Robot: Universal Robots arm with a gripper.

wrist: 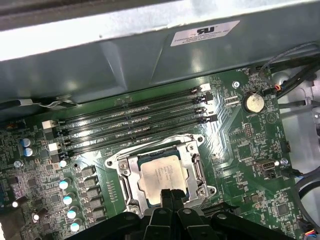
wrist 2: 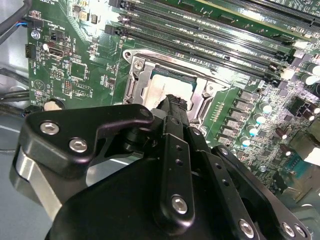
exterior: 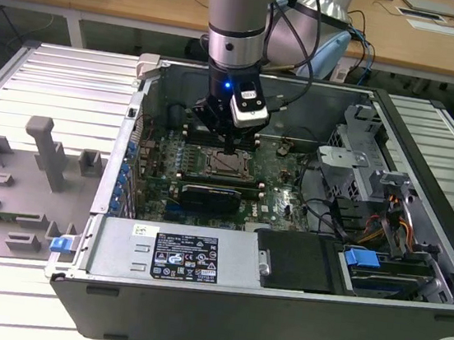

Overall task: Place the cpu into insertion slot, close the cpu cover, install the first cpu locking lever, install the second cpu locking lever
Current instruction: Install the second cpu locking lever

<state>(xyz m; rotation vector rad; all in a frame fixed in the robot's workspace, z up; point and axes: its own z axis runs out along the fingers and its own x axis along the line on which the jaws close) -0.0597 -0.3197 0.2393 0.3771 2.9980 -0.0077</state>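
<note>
Two black fingers (wrist: pixel 167 196) of the gripper (exterior: pixel 230 147) are pressed together with nothing between them, their tips over the edge of the cpu (wrist: pixel 162 175) in both wrist views. The cpu lies flat in the slot (wrist: pixel 161 174) on the green board (wrist: pixel 240 145), with the cover (wrist: pixel 192 167) closed around it. Long black card slots (wrist: pixel 135 122) run beside the socket.
</note>
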